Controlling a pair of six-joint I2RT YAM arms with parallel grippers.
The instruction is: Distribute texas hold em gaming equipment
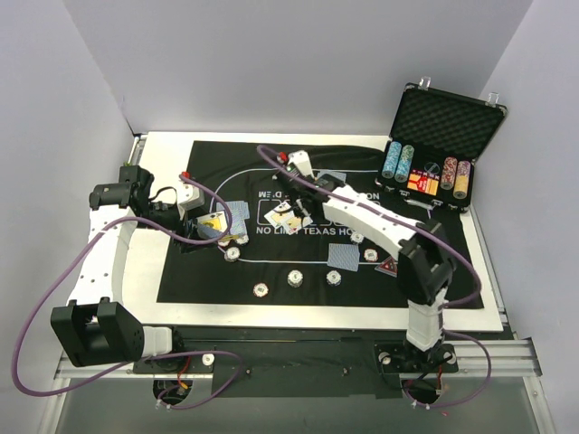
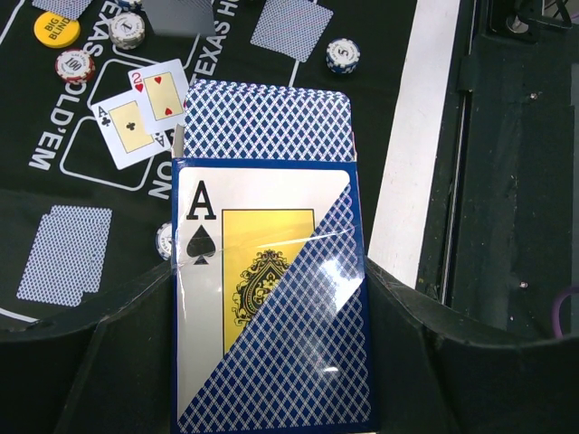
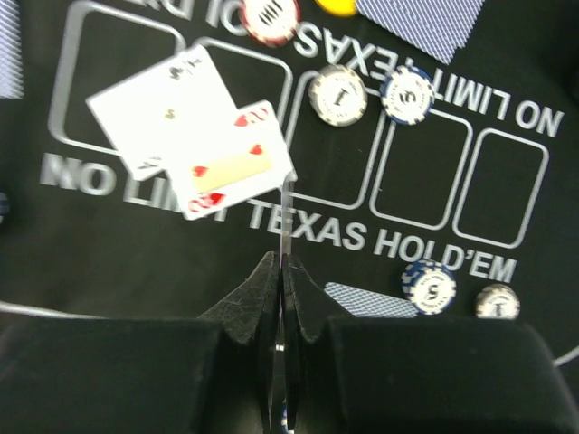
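Centre table: we see the right gripper (image 3: 282,289) pinched fully together on a single card (image 3: 286,217), which shows only as a thin white edge just beside the overlapping face-up ace of clubs (image 3: 163,108) and two of hearts (image 3: 231,163). To the left, the left gripper (image 1: 213,226) clamps a glossy deck box (image 2: 271,316) by its long sides, and its blue lattice-patterned lid flap stands open at the top. Round ridged chips (image 3: 336,95) and a yellow disc (image 2: 56,29) dot the matte black mat (image 3: 136,262). Bare mat lies around the printed lettering, and a white table strip (image 2: 412,136) runs along the mat's edge.
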